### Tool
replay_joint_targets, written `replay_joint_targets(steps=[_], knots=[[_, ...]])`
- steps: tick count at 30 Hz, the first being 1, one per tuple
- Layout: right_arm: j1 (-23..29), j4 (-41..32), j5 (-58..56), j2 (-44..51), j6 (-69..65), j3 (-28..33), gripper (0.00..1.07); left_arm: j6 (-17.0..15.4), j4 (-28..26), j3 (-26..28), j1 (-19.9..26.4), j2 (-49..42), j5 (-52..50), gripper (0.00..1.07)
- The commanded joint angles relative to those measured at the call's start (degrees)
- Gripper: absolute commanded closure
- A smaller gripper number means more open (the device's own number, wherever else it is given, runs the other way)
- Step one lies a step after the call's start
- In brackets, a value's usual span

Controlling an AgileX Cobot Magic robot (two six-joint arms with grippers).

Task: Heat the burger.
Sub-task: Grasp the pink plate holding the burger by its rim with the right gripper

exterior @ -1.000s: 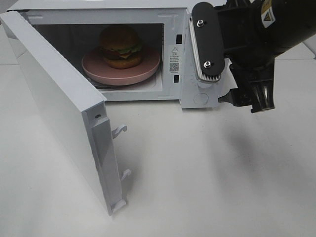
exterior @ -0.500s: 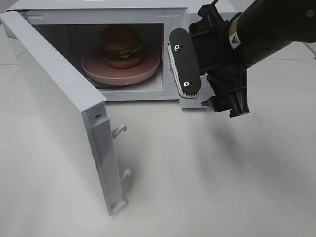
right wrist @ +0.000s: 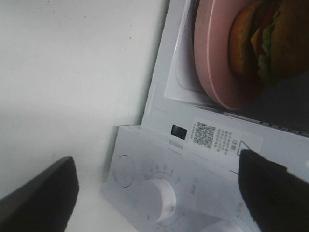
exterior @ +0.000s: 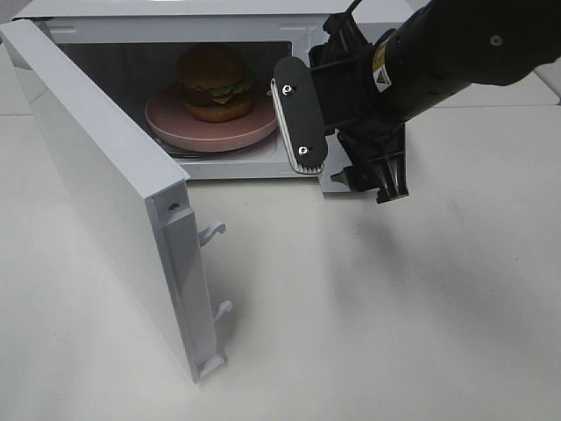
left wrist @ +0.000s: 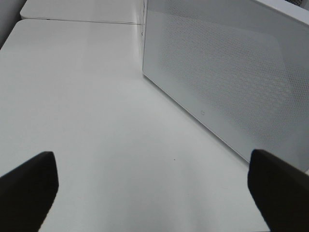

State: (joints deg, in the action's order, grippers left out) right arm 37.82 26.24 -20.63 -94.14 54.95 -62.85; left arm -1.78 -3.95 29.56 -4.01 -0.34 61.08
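The burger (exterior: pixel 214 82) sits on a round pink dish (exterior: pixel 175 124) inside the open white microwave (exterior: pixel 175 9). Its brown bun and green filling also show in the right wrist view as the burger (right wrist: pixel 270 43) on the dish (right wrist: pixel 212 58). My right gripper (exterior: pixel 342 147) hangs open and empty in front of the microwave's control panel, one black finger (exterior: pixel 298 118) at the right edge of the opening. In its own view the right gripper (right wrist: pixel 157 193) straddles the dial (right wrist: pixel 161 195). My left gripper (left wrist: pixel 154 193) is open and empty, facing the door's outer side.
The microwave door (exterior: pixel 105 193) stands swung out to the left, its latch hooks (exterior: pixel 213 231) pointing right. Its meshed outer face (left wrist: pixel 227 72) takes up the upper right of the left wrist view. The white table (exterior: pixel 394 316) stretches in front of the microwave.
My right arm has swung left and slightly down, from beside the microwave's right edge to across its control panel. The burger, dish and door have not moved.
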Motion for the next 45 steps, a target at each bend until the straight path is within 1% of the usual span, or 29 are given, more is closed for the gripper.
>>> replay_joint_targets(steps=[1,9,12,23,30,34,37,42,44,45], knots=[[0.06,0.74,0.80,-2.35,-1.03,-2.58,0.21,0.00,-0.29,-0.06,0.40,-0.80,0.11,0.06],[1.38,0.80,2.12,-5.61,-2.41,-5.44,0.22,0.00,-0.29,-0.06,0.40,-0.80,0.11,0.06],[2.41,2.18,2.35,-7.79,-3.44,-7.51,0.22,0.00,-0.29,-0.06,0.40,-0.80,0.11,0.06],[4.13,2.18,2.69,-14.15,-4.24,-13.06,0.22,0.00,-0.29,-0.06,0.40,-0.80,0.11,0.06],[4.13,2.35,4.58,-17.42,-4.18,-14.55,0.22,0.00,-0.29,-0.06,0.40,-0.80,0.11,0.06],[4.13,4.30,5.33,-19.54,-4.24,-15.47,0.23,0.00,-0.29,-0.06,0.40,-0.80,0.11,0.06],[4.13,4.30,5.33,-19.94,-4.24,-15.93,0.23,0.00,-0.29,-0.06,0.40,-0.80,0.11,0.06],[4.13,4.30,5.44,-21.77,-5.61,-18.91,0.23,0.00,-0.29,-0.06,0.40,-0.80,0.11,0.06],[4.07,4.30,5.44,-23.43,-6.02,-21.31,0.23,0.00,-0.29,-0.06,0.40,-0.80,0.11,0.06],[4.07,4.30,5.44,-23.43,-6.02,-21.31,0.23,0.00,-0.29,-0.06,0.40,-0.80,0.11,0.06]])
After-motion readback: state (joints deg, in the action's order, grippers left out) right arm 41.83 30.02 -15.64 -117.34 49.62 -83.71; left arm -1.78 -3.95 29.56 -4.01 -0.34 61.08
